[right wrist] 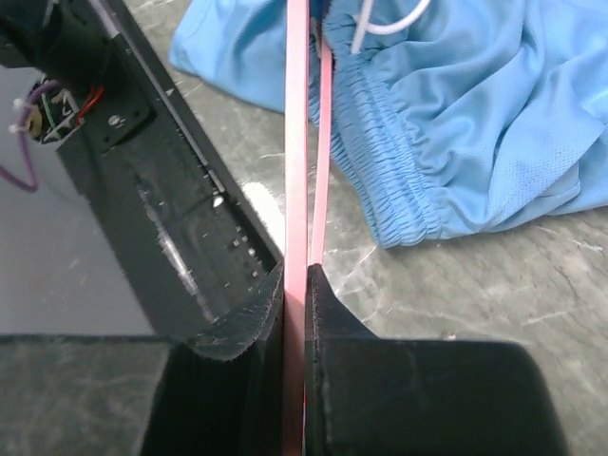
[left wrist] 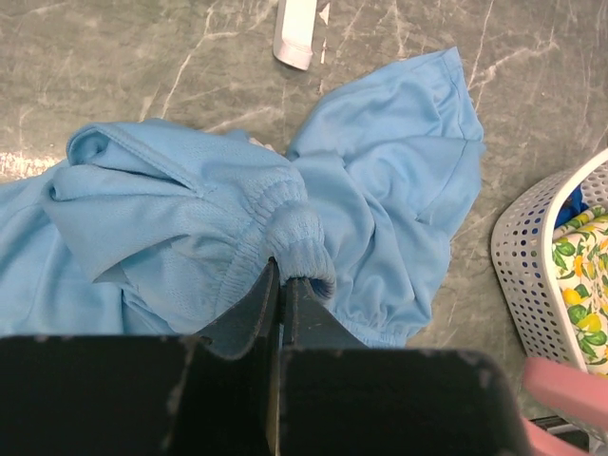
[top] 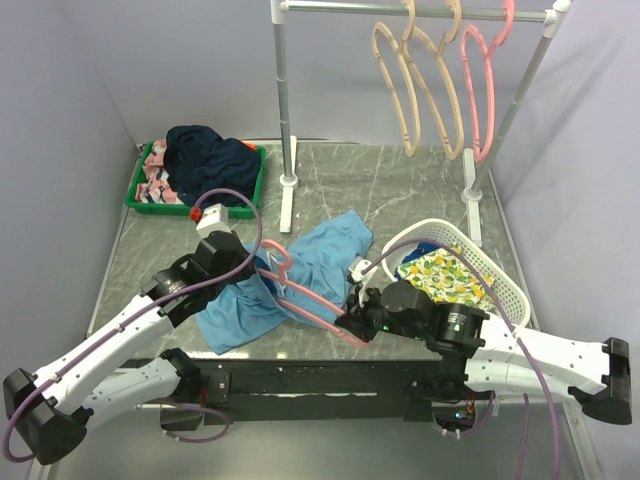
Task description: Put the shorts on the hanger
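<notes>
The light blue shorts [top: 305, 270] lie crumpled on the table's middle. The pink hanger [top: 300, 295] lies slanted across them, hook toward the far left. My left gripper [top: 263, 283] is shut on the shorts' elastic waistband; in the left wrist view the gripper [left wrist: 281, 273] pinches a bunched fold of the shorts [left wrist: 380, 190]. My right gripper [top: 352, 326] is shut on the hanger's lower end. In the right wrist view the gripper [right wrist: 296, 277] clamps the hanger [right wrist: 297, 142] edge-on, with the shorts [right wrist: 475, 123] and their white drawstring [right wrist: 389, 24] just beyond.
A white basket [top: 497, 270] with the lemon-print cloth [top: 445, 275] stands right of the shorts. A green tray [top: 135, 195] with a dark navy garment [top: 210, 155] sits far left. A clothes rack [top: 285, 100] at the back holds tan hangers [top: 410, 85] and another pink hanger [top: 482, 90].
</notes>
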`<action>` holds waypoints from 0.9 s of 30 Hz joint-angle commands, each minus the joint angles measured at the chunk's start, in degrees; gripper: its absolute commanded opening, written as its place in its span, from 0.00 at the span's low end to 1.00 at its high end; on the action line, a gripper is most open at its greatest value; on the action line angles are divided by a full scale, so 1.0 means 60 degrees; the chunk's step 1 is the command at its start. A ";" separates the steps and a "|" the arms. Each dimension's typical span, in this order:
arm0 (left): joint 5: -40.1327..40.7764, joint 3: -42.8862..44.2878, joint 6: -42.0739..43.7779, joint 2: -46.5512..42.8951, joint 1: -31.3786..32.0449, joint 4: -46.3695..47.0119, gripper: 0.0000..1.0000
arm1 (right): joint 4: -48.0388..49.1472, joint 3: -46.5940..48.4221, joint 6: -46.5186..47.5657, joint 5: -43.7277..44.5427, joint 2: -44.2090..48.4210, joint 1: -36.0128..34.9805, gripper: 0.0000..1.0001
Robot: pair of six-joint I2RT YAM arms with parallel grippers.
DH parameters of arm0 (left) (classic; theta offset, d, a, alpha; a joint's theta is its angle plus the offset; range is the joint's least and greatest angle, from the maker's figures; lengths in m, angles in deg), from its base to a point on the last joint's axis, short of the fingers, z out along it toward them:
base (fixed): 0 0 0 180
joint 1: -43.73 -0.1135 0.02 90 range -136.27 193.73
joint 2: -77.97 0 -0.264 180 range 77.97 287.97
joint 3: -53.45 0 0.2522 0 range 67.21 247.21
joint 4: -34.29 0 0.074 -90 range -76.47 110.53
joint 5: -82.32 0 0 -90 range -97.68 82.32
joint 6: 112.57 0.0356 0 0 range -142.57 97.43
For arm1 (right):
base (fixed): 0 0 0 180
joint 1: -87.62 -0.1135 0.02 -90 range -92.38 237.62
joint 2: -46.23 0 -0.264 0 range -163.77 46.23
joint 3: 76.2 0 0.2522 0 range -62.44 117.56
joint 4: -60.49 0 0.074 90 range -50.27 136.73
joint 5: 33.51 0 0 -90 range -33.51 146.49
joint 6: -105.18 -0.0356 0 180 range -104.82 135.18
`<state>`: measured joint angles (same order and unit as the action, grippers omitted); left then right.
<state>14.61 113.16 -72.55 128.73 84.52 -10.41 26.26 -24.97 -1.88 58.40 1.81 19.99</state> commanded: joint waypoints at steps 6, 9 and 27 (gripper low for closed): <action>-0.0358 0.0486 0.0376 -0.0375 -0.0002 -0.0103 0.01 | 0.4256 -0.1542 0.0118 0.0883 0.1398 -0.0094 0.00; -0.0900 0.0413 0.0185 -0.0477 0.0027 -0.0103 0.01 | 0.5208 -0.1558 0.0162 0.0649 0.0595 -0.0109 0.00; -0.2146 -0.1067 0.1180 -0.2600 0.0027 0.1346 0.71 | 0.9681 -0.3023 -0.0144 0.1044 -0.1941 -0.0168 0.00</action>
<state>5.95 107.63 -69.25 116.84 84.57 -8.53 73.77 -43.50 -1.92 63.80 -9.34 19.35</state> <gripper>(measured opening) 0.690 0.121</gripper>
